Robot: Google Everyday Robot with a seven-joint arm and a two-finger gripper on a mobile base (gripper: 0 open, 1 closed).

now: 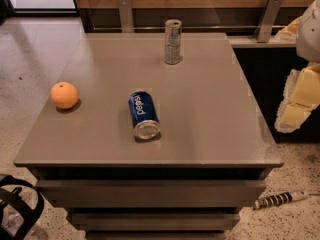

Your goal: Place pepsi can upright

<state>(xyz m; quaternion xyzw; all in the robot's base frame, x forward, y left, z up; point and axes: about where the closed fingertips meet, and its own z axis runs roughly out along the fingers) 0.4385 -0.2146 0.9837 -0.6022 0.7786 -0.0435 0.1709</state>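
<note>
Cream-yellow and white, the pincer (294, 108) hangs at the right edge of the view, just past the right side of the grey surface (210, 114) and not above it; whether it is wide or narrow, I cannot tell. Well apart from it, toward the left of the view, the pepsi can (144, 114) lies on its side near the middle of the surface, one silver end toward the front edge. Further left sits an orange (64, 95). A slim silver can (173, 42) stands upright near the back.
</note>
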